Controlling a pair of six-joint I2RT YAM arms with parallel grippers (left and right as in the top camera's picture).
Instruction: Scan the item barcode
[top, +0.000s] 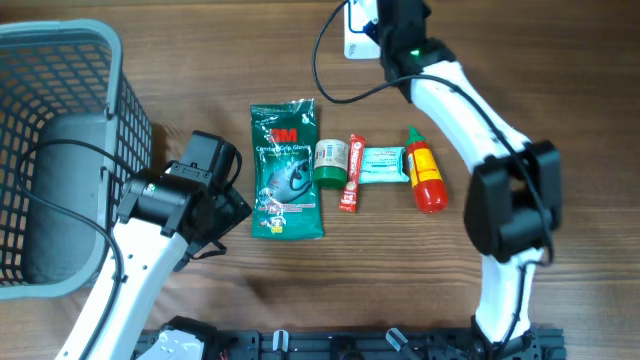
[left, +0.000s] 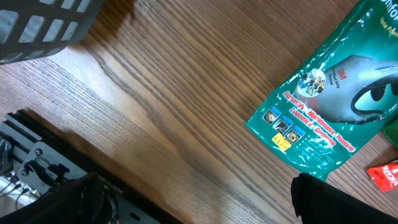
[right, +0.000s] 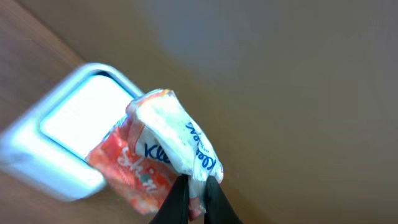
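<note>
In the right wrist view my right gripper (right: 198, 186) is shut on the edge of a white and orange Kleenex tissue pack (right: 168, 143). The pack hangs just in front of the white barcode scanner (right: 68, 130). From overhead, the scanner (top: 356, 32) lies at the table's far edge with the right gripper (top: 385, 25) over it, and the arm hides the pack. No barcode shows on the pack. My left gripper (top: 225, 195) stands open over bare wood, its fingertips (left: 336, 199) beside the lower corner of a green 3M gloves pack (left: 329, 106).
A row of items lies mid-table: the green gloves pack (top: 286, 170), a green-capped jar (top: 330, 163), a red stick packet (top: 353, 173), a teal packet (top: 384, 164) and a red sauce bottle (top: 426, 172). A grey mesh basket (top: 120, 110) stands at the left.
</note>
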